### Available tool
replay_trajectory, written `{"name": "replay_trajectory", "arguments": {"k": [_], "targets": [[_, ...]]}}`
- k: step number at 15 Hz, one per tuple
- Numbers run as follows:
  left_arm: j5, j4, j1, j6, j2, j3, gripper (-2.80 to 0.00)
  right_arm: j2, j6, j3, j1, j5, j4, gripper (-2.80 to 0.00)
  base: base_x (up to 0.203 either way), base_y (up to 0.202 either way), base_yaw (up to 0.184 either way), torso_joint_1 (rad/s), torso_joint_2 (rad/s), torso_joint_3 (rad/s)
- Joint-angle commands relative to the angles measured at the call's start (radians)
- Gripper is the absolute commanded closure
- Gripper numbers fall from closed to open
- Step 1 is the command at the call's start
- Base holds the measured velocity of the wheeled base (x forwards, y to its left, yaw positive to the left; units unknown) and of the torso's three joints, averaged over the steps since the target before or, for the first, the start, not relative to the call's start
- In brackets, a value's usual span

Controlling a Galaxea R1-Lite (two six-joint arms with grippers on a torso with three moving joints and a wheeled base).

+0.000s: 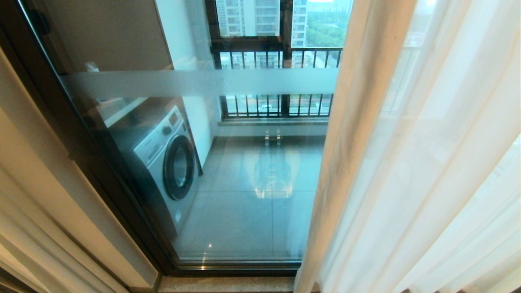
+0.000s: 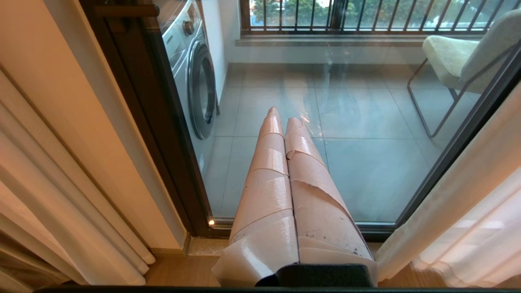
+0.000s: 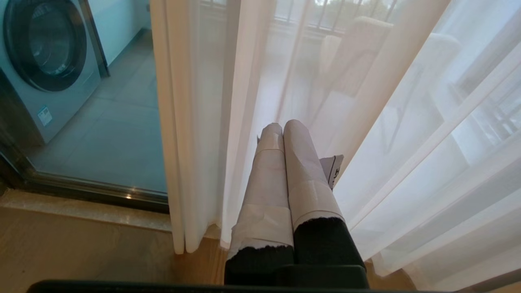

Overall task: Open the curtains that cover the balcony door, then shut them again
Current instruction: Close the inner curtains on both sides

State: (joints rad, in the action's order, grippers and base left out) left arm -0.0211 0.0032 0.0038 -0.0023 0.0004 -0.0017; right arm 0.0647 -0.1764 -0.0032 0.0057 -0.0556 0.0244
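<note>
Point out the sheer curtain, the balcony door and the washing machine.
sheer curtain (image 1: 427, 171), head view, pleated middle.
balcony door (image 1: 203, 82), head view, frosted band.
washing machine (image 1: 179, 167), head view, round door.

I can read no words anywhere. The washer (image 3: 44, 77) carries a small white sticker (image 3: 44, 116) low on its front, with print too small to make out. The same sticker shows near the bottom of the machine in my head view, equally unreadable. Its control panel (image 1: 160, 136) shows faint markings, none legible. Behind my right hand (image 3: 281, 128) a white tag (image 3: 331, 169) sticks out with a dark printed edge, but I cannot tell the characters.
</note>
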Motion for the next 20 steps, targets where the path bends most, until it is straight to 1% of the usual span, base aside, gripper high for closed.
{"name": "replay_trajectory", "arguments": {"k": [1,4,10,20], "targets": [[0.000,0.000,0.001,-0.001,0.000,0.000,0.00,-0.065,0.000,0.003,0.000,0.003,-0.021,0.00,0.000,0.000,0.000,0.000,0.00,0.000],[0.000,0.000,0.001,-0.001,0.000,0.000,0.00,-0.065,0.006,0.003,0.000,0.003,-0.023,0.00,0.000,0.000,0.000,0.000,0.00,0.000],[0.000,0.000,0.001,-0.001,0.000,0.000,0.00,-0.065,0.060,0.003,0.000,0.008,-0.026,0.00,0.000,0.000,0.000,0.000,0.00,0.000],[0.000,0.000,0.001,-0.001,0.000,0.000,0.00,-0.065,0.060,0.003,0.000,0.006,-0.025,0.00,0.000,0.000,0.000,0.000,0.00,0.000]]}}
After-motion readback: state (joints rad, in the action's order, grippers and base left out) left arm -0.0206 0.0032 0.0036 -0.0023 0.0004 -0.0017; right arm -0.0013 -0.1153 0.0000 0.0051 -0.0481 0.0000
